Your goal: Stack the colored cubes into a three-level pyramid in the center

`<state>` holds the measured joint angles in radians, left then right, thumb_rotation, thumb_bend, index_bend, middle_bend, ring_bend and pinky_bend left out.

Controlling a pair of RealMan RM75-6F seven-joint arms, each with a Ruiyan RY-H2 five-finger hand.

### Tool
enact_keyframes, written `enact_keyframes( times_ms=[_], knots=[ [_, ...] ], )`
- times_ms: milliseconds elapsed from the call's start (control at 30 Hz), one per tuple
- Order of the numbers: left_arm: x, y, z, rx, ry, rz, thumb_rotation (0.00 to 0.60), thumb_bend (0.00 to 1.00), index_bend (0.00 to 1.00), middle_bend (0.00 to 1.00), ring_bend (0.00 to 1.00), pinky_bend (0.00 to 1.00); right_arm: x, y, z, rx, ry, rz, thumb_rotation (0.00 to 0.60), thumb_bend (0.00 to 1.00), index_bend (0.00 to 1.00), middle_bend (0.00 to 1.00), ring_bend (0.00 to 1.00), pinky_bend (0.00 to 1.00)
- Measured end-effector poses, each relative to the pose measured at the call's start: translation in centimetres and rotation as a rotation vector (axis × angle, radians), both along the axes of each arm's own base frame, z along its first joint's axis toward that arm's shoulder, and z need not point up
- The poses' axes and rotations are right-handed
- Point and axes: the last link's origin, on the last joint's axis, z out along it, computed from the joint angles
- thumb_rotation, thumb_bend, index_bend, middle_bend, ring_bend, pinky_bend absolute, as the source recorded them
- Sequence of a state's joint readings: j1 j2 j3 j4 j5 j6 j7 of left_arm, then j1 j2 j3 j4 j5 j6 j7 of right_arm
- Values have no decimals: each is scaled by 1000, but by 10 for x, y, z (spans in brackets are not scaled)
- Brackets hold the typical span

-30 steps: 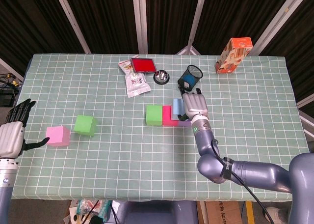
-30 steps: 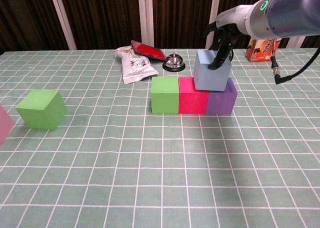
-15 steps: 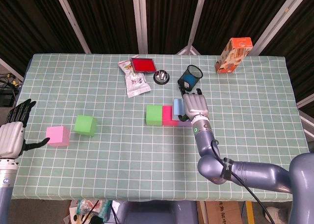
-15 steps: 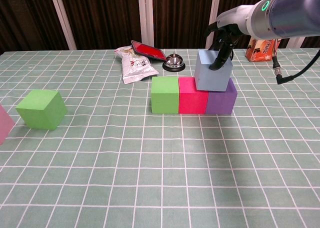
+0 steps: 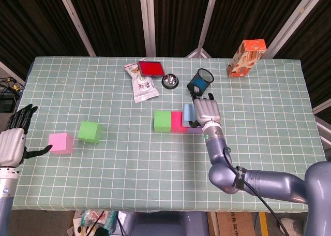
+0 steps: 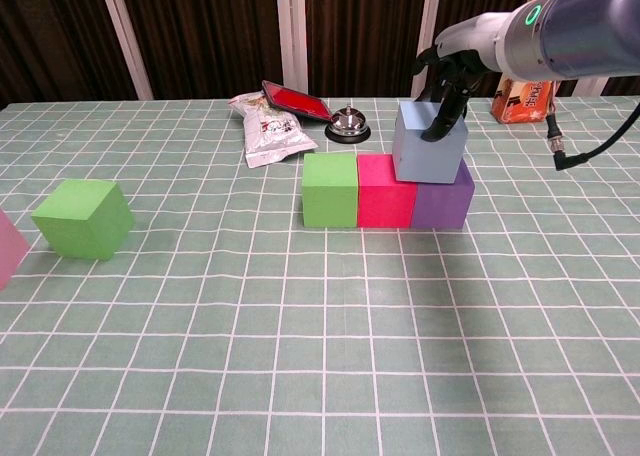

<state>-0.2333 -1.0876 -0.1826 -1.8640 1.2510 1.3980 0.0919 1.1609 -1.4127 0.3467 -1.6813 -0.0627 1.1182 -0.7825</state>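
Note:
A row of three cubes stands mid-table: green (image 6: 330, 189), magenta (image 6: 385, 192) and purple (image 6: 444, 202). A light blue cube (image 6: 429, 143) sits on top, mostly over the purple one and overlapping the magenta one. My right hand (image 6: 447, 71) reaches down from above and grips the blue cube (image 5: 189, 113) at its near and far sides. At the left lie a second green cube (image 5: 89, 132) and a pink cube (image 5: 60, 143). My left hand (image 5: 13, 142) hovers left of the pink cube, fingers spread, holding nothing.
Behind the row are a snack packet (image 5: 143, 87), a red flat box (image 5: 150, 68), a metal bell (image 5: 169, 81) and a black mesh cup (image 5: 200, 80). An orange carton (image 5: 246, 57) stands at the back right.
The right hand has shifted the blue cube slightly to the right, so it sits more over the purple cube. The left hand has not moved.

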Motion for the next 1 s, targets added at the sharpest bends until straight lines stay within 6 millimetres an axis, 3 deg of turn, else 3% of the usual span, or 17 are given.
enact_keyframes(
  times_ms=[833,1000],
  knots=[
    [-1,0,0,0,1,5,600,52,0,0,0,11,-1,3,-6,15,6,-7,600,305,0,425,273,0],
    [-2,0,-1,-8,4,12,600,52,0,0,0,11,-1,3,-7,21,-1,-8,600,305,0,388,257,0]
  ],
)
